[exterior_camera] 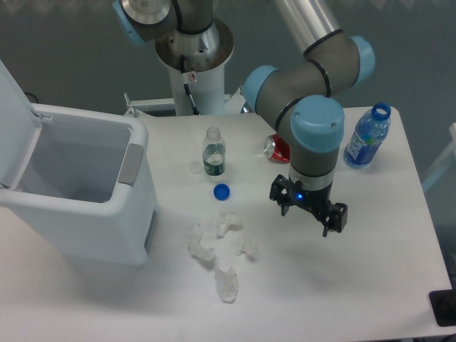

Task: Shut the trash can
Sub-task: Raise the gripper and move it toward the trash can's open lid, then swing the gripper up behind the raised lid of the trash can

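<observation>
Your black two-finger gripper [308, 210] hangs open, empty, well right of the large boxy white plastic trash can [85, 199], lid up.

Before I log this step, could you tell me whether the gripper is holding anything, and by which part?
Nothing is held: the gripper hangs open and empty above the table, far from the trash can.

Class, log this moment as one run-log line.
task: close bin | large white plastic trash can: lid up | gripper: open, empty, above table right of crumpled white tissues
</observation>
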You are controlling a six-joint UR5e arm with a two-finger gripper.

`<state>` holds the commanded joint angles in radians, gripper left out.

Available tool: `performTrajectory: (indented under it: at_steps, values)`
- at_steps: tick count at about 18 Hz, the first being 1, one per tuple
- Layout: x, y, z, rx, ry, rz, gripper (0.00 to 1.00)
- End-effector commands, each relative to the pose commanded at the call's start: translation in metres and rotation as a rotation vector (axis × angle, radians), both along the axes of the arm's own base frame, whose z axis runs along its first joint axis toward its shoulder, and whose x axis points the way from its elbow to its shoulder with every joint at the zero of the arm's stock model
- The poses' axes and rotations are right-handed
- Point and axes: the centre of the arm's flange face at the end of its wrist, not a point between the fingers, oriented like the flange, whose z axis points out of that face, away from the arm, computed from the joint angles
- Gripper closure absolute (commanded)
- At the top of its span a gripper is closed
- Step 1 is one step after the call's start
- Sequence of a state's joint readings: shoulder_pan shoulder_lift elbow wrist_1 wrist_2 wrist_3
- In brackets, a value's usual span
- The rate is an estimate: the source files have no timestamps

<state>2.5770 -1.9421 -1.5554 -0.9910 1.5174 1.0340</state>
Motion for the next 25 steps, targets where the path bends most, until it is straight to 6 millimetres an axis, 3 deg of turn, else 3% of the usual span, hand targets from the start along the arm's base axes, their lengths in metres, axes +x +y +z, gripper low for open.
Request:
performTrajectory:
  at_steps: [5,7,9,11,14,17,25]
  values:
    - [0.021,0.003,0.034,0.115,-0.028,0.072,0.03]
    - [0.036,0.013,0.046,0.180,-0.071,0.149,0.34]
    - [0.052,0.013,0.071,0.234,-0.083,0.216,0.65]
    - [0.080,0.015,0.088,0.271,-0.102,0.241,0.83]
    - [0.121,0.006,0.136,0.377,-0.122,0.291,0.87]
    - [0.160,-0.006,0.192,0.508,-0.157,0.340,0.96]
    - [0.277,0.001,0.259,0.642,-0.220,0.224,0.98]
